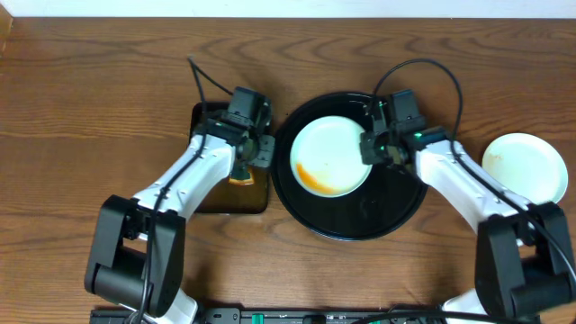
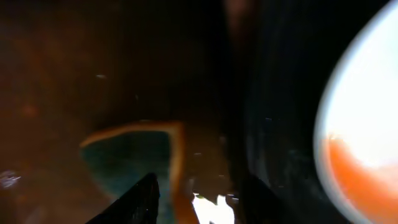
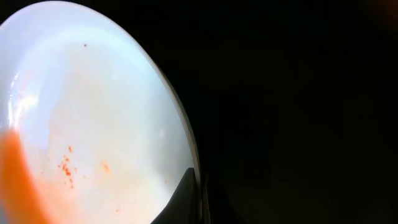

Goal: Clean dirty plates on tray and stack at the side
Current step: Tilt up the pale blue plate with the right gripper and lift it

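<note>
Tray (image 1: 409,202) at mid tabletop (image 1: 90,90), black, glossy. Sauced plate (image 1: 331,148) lies inside it, toward the left rim, with an orange streak (image 1: 310,178) on its lower left. Right gripper (image 1: 371,148) at that plate's right edge; wrist view shows dark jaws clamped on the rim, the outer finger lost against the black tray. Left gripper (image 1: 256,151) over the dark pan (image 1: 202,202) just left of the tray, jaws apart above brownish liquid and a teal sponge (image 2: 130,155). Second plate (image 1: 525,166) sits apart on the tabletop, far right, no streak visible
</note>
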Available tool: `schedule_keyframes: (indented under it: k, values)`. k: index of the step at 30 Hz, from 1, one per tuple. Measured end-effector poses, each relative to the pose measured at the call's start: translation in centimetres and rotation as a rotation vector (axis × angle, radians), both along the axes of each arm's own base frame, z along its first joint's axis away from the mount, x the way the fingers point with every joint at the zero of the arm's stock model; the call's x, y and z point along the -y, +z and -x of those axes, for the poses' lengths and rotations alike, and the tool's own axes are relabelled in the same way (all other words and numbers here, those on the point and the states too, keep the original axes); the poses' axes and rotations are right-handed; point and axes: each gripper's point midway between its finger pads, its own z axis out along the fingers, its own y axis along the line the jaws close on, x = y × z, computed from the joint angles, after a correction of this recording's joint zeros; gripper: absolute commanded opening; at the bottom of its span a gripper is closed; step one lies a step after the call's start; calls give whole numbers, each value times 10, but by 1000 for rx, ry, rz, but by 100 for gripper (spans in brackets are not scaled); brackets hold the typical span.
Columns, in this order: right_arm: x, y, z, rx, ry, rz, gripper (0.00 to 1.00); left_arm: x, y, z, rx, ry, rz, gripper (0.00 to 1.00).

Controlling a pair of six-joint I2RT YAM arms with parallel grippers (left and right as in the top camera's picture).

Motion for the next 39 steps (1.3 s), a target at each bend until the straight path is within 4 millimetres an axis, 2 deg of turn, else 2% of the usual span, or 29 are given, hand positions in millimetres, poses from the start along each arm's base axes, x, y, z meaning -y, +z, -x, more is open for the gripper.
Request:
schedule_keyframes:
  k: [7, 10, 17, 21, 26, 30, 33, 39]
  values:
    - [23, 25, -10, 107, 15, 130, 1, -34, 7, -10, 4, 142, 22, 45]
    - [34, 45, -14, 177, 32, 203, 1, -46, 6, -12, -1, 186, 24, 45]
    - [50, 93, -19, 330, 74, 382, 1, -53, 6, -14, -2, 220, 29, 46]
    - [33, 111, -12, 397, 169, 533, 1, -53, 6, -14, -2, 220, 29, 46]
    - [9, 122, -2, 450, 268, 693, 1, -53, 6, -14, -2, 220, 29, 46]
    - [-11, 146, 7, 550, 268, 857, 1, -53, 6, -14, -2, 220, 29, 46]
    - [-16, 161, 9, 602, 227, 910, 1, -53, 6, -14, -2, 220, 29, 46]
    - [-8, 168, 9, 609, 185, 957, 1, -53, 6, -14, -3, 220, 29, 46]
